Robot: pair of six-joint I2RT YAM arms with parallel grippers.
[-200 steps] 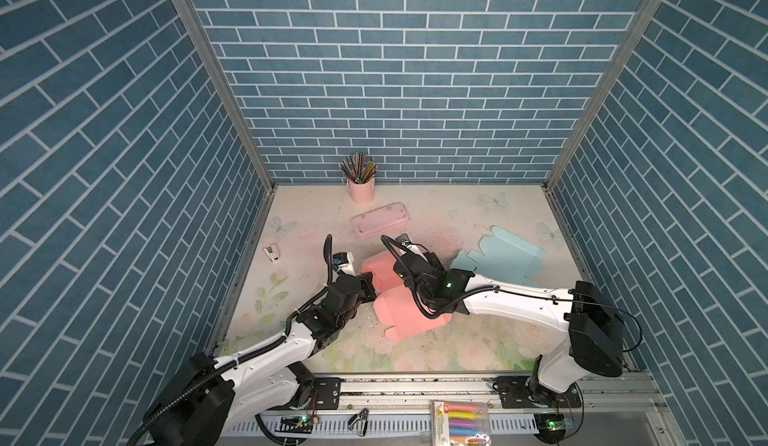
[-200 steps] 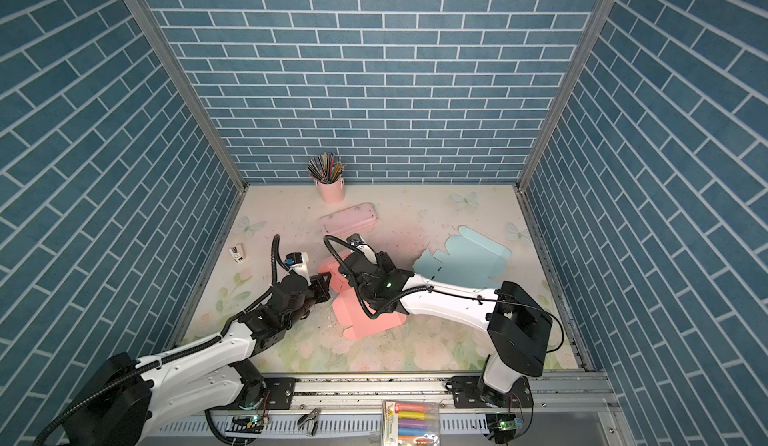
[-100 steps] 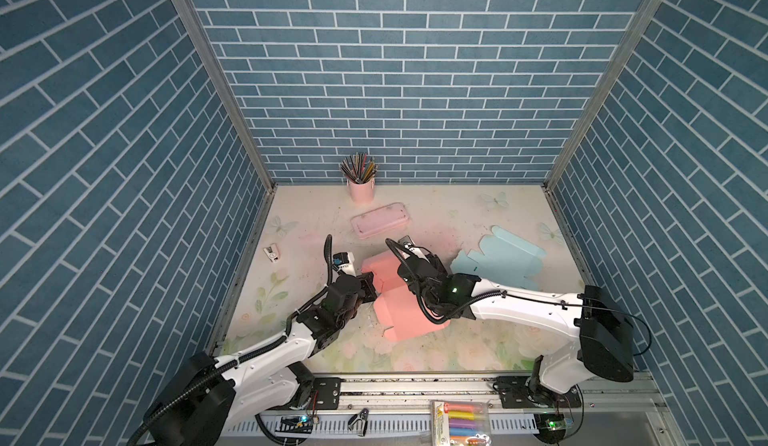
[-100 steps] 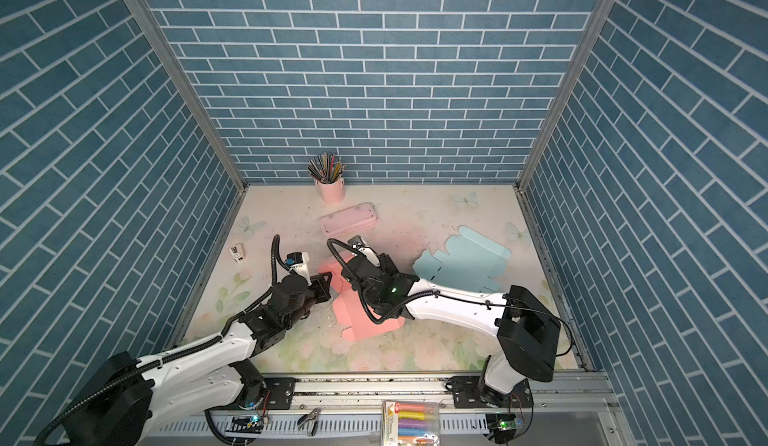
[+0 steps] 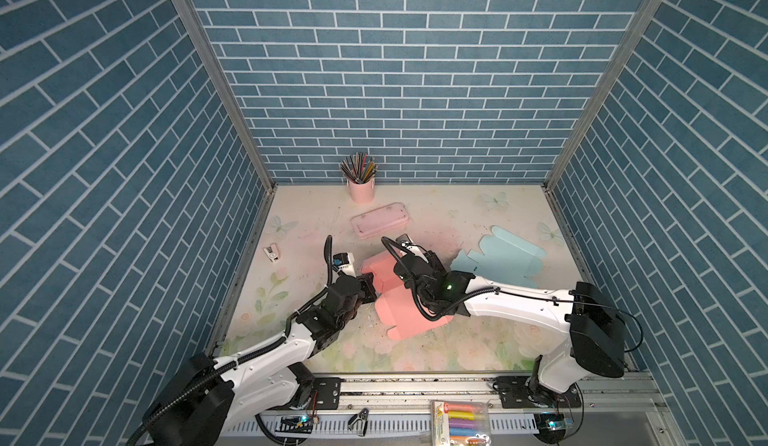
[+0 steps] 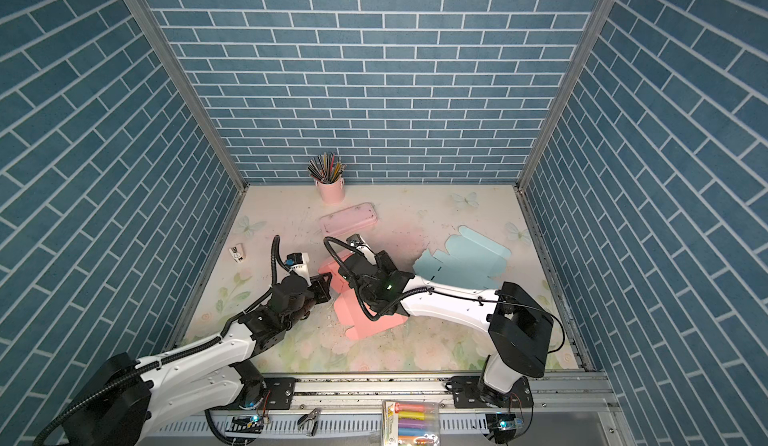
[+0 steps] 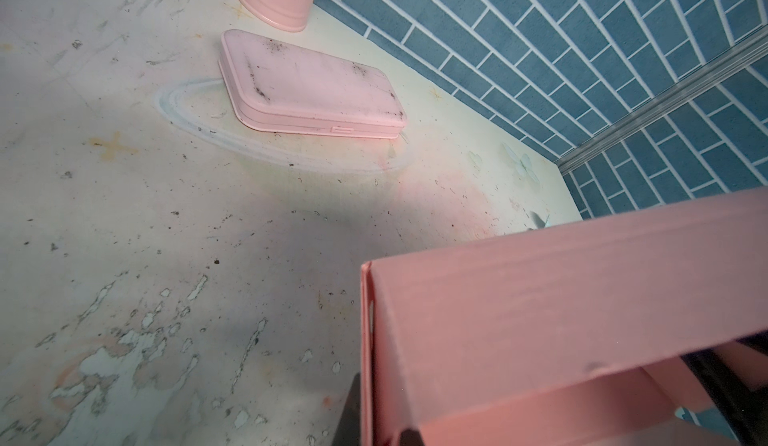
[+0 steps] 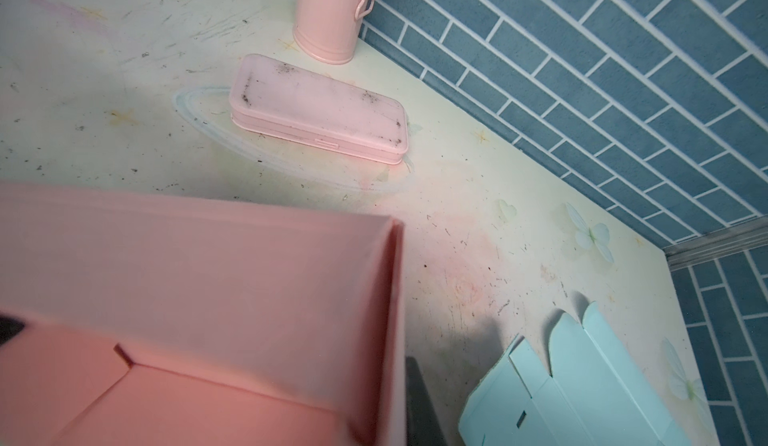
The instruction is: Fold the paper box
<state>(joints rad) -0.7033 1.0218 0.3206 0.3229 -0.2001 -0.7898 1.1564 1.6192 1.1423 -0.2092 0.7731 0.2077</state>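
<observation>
- Right gripper: just finished closing. A second back its jaws stood partly apart; now they pinch the right side wall of the pink paper box. The right wrist view shows one dark finger flat against the outside of that wall.
- It also crept a little toward the back-left while closing.
- Left gripper: no change, still clamped on the opposite side wall, near the box's left corner.
- Box: mid-table, not shifted. Back and side walls stand, and the wide front panel lies flat toward me. About half folded, I reckon.
- Blue box blank lies flat, well apart to the right. Pencil case sits behind, untouched.
- Meaning: both sides are now held, so the box is braced. The next move probably tucks the walls in or brings the front panel over. The card is thin, so a hard pull could crease or tear it.
</observation>
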